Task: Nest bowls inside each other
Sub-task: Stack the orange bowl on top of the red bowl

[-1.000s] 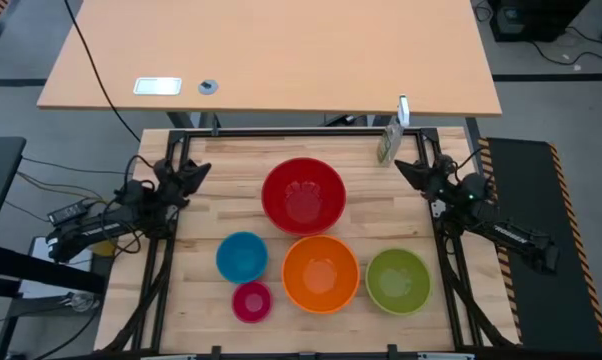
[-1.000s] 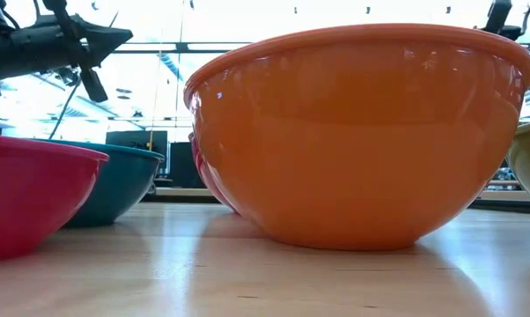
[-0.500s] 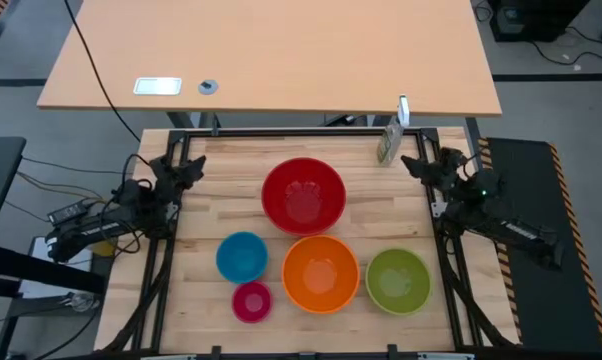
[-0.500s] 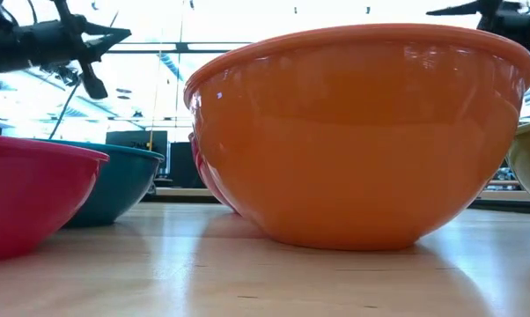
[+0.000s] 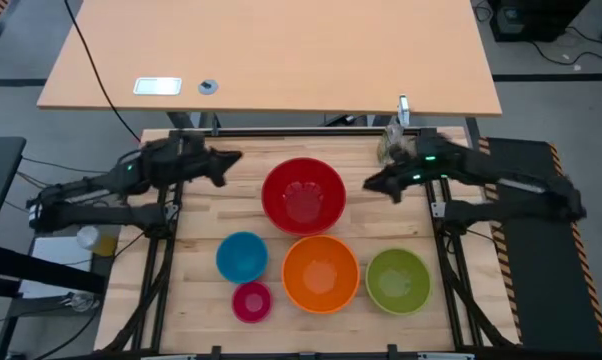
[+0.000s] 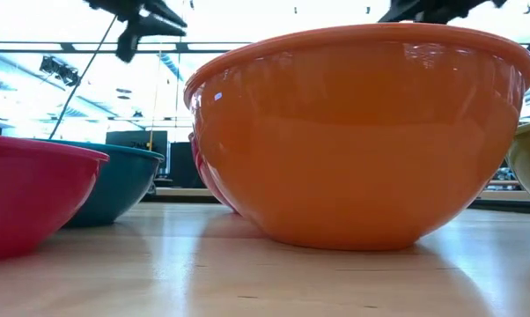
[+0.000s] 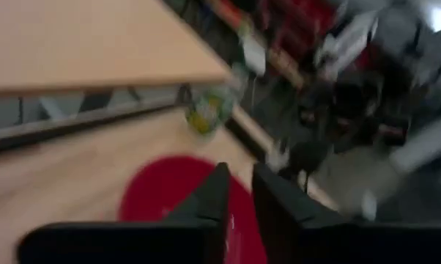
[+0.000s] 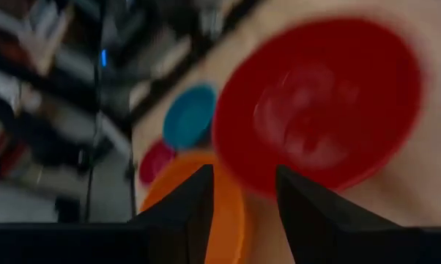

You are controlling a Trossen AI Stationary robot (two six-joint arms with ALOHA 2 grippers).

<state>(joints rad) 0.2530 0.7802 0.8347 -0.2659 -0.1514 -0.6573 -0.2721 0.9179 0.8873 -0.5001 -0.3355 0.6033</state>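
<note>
Five bowls stand upright on their bases on the wooden table [image 5: 201, 215]. The red bowl [image 5: 303, 195] is in the middle toward the far side. Along the near side are the blue bowl [image 5: 242, 256], the pink bowl [image 5: 251, 301], the orange bowl [image 5: 320, 273] and the green bowl [image 5: 398, 280]. My left gripper [image 5: 231, 160] hangs in the air left of the red bowl, its fingers [image 7: 213, 194] a narrow gap apart and holding nothing. My right gripper [image 5: 373, 185] hangs right of the red bowl, open and empty, its fingers [image 8: 195, 198] pointing toward it.
A small green and white object [image 5: 388, 140] stands at the table's far right corner. A light wooden desk [image 5: 271, 50] lies beyond the far edge. Black frame rails [image 5: 161, 260] run along both table sides. Bare board lies left and right of the red bowl.
Both arms have moved from their places at the table's left and right edges. They have swung inward toward the red bowl. Each gripper has turned sideways. The bowls have not moved.
</note>
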